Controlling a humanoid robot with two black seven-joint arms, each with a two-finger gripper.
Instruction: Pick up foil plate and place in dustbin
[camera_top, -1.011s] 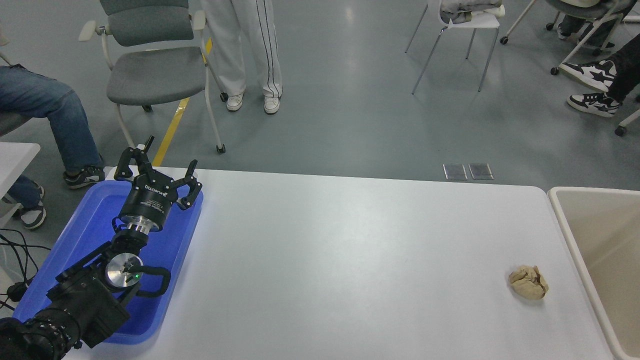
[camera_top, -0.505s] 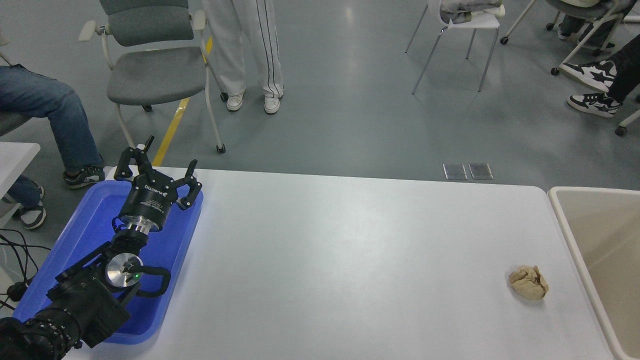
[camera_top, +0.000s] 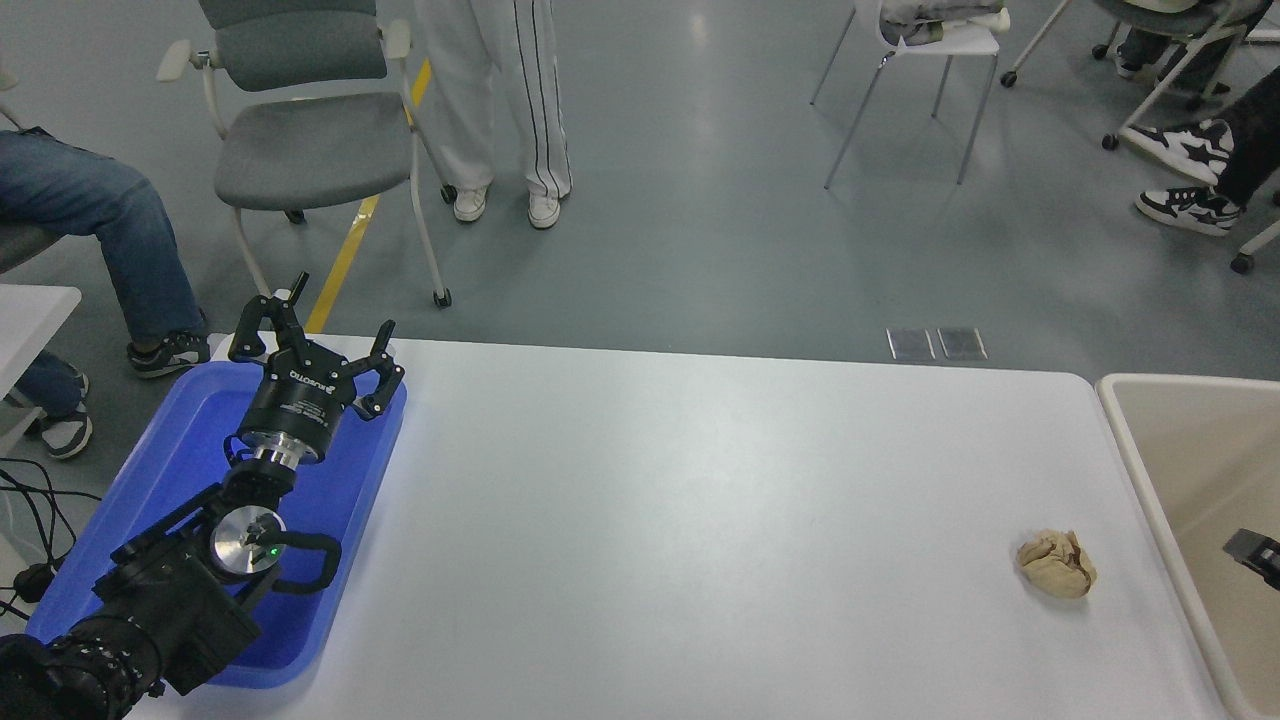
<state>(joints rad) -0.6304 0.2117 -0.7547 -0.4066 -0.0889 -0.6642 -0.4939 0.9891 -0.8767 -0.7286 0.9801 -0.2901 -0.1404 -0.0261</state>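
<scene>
The foil plate is out of view. The beige dustbin stands at the table's right end, cut off by the picture's edge, and what shows of its inside is plain. A small black piece of my right gripper pokes in from the right edge over the dustbin's inside; too little of it shows to read its state. My left gripper is parked at the lower left above the blue tray, open with nothing in it.
A blue plastic tray lies at the table's left end under my left arm. A crumpled tan paper ball sits near the dustbin. Beyond the far edge are a grey chair, a standing person and seated people.
A black piece of my right gripper has come into view at the right edge over the dustbin. The left arm and paper ball have not moved.
</scene>
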